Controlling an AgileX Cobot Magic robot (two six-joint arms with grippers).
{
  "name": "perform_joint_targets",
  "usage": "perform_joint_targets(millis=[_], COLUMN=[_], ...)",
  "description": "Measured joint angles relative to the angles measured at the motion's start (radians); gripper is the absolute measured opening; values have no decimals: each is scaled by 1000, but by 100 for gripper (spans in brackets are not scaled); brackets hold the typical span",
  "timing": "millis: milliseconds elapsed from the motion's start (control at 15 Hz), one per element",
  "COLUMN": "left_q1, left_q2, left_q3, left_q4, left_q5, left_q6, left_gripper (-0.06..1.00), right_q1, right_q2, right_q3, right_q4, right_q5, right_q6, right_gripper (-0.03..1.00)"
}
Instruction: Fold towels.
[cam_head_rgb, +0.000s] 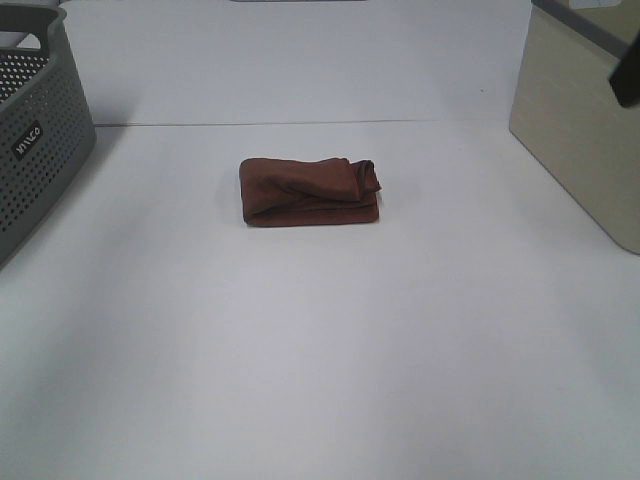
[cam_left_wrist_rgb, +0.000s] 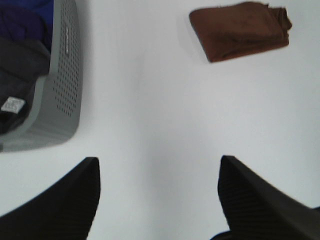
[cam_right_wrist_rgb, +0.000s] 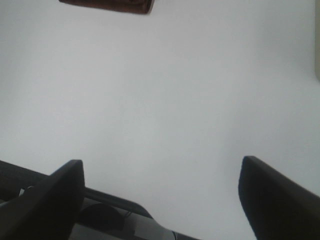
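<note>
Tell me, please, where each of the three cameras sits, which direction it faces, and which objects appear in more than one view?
Exterior high: mounted high at the front, looking down on the white table, folded towel and gray basket; only a gripper tip visible.
Left wrist: on the left arm, facing the table; open left gripper, basket, towel.
Right wrist: on the right arm, facing the table; open right gripper, only the towel's edge and a sliver of the beige box.
Shared: the towel appears in all three; the basket and the beige box in two each.

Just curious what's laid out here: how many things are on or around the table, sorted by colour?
Reddish-brown: 1, the folded towel
Grey: 1, the perforated basket
Beige: 1, the box at the right edge
Total: 3
</note>
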Motion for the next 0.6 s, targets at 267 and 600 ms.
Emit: perform_joint_targets(millis=[267, 600], left_q1=[0, 0], left_q2=[-340, -776], left_q3=[336, 622], left_q4=[0, -1], left_q5=[-8, -18], left_q6=[0, 68], left_gripper=[64, 64], right_q1=[0, 0], right_q2=[-315, -755], right_q3=[273, 574], right_q4=[-16, -154], right_q5=[-29, -61], right_q6=[0, 0], right_gripper=[79, 79])
